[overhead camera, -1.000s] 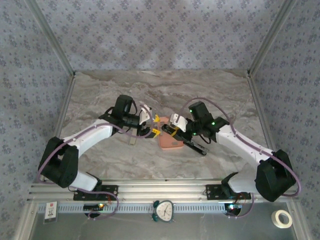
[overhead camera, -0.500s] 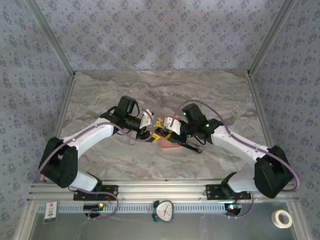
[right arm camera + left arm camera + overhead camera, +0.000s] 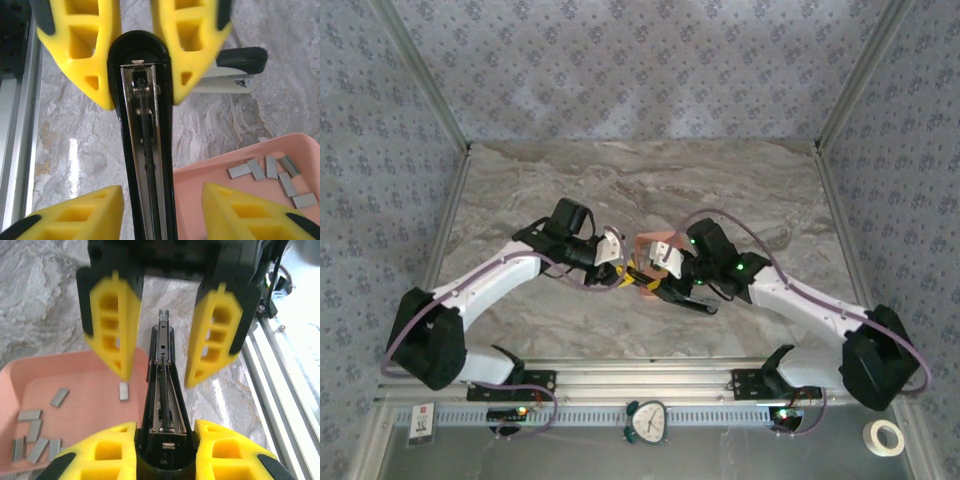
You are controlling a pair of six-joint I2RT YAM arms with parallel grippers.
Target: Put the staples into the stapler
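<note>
Treat this as the presenting step, judged early in the loading: black stapler opened and steadied, no strip seen seated in its channel. Note the left tool pinched tight on the stapler's rounded rear end, steadying it alongside the edge of the salmon-pink tray. Note the right tool spread wide, straddling the front of the bare metal track with a gap on either side and gripping nothing. Observe the hinged top arm swung clear to one side, leaving spring and channel uncovered. Locate the staples lying loose and flat on the tray floor, with one stray strip just beside the stapler body; none gripped. For the next move, expect to draw the right tool off the track, bring it down over a single strip, and close it narrowly across the short width; allow for slipping on so thin and flat a piece. Align the strip lengthwise with the channel before lowering. For the surroundings, record a marble-patterned surface, enclosed by walls of blue-grey patterned fabric on metal posts, with an aluminium rail along the near edge and, in front of it, a small clock and a roll of tape.
</note>
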